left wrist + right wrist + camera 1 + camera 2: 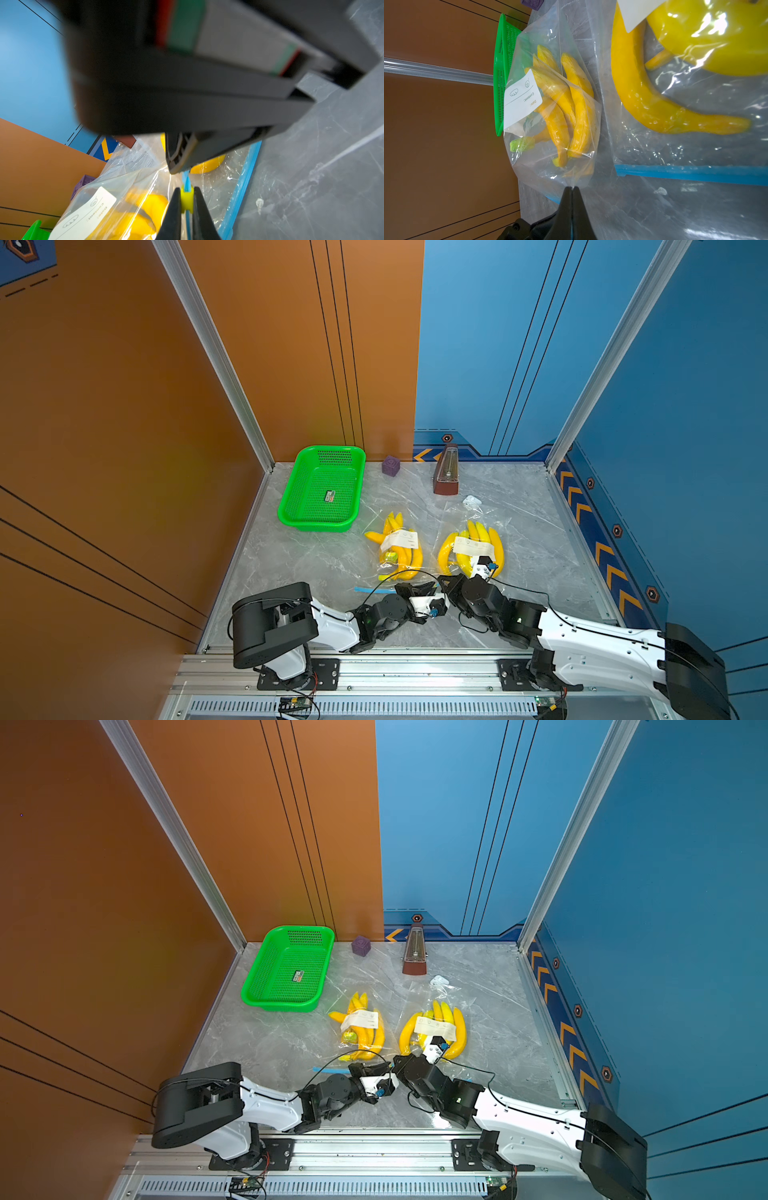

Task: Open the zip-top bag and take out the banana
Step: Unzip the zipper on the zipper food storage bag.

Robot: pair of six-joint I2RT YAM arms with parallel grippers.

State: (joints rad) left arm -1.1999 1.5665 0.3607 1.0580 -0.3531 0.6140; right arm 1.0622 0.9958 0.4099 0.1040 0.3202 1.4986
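A clear zip-top bag (392, 526) with a white label holds a bunch of yellow bananas (405, 558) and lies mid-table in both top views. Its blue zip strip (365, 590) runs along the near edge. My left gripper (185, 189) is shut on the bag's small yellow zip slider (187, 200). My right gripper (572, 188) is shut on the bag's top edge right beside it, with its fingers (178, 154) also showing in the left wrist view. In a top view the two grippers meet tip to tip, left gripper (432, 585) against right gripper (445, 583). The bananas (577, 108) lie inside the closed plastic.
A second bag of bananas (473, 547) lies just right of the first, its blue zip (695, 172) close to my right gripper. A green basket (322, 489) stands at the back left. A purple cube (390, 465), a brown metronome (446, 470) and a small white piece (471, 501) sit further back.
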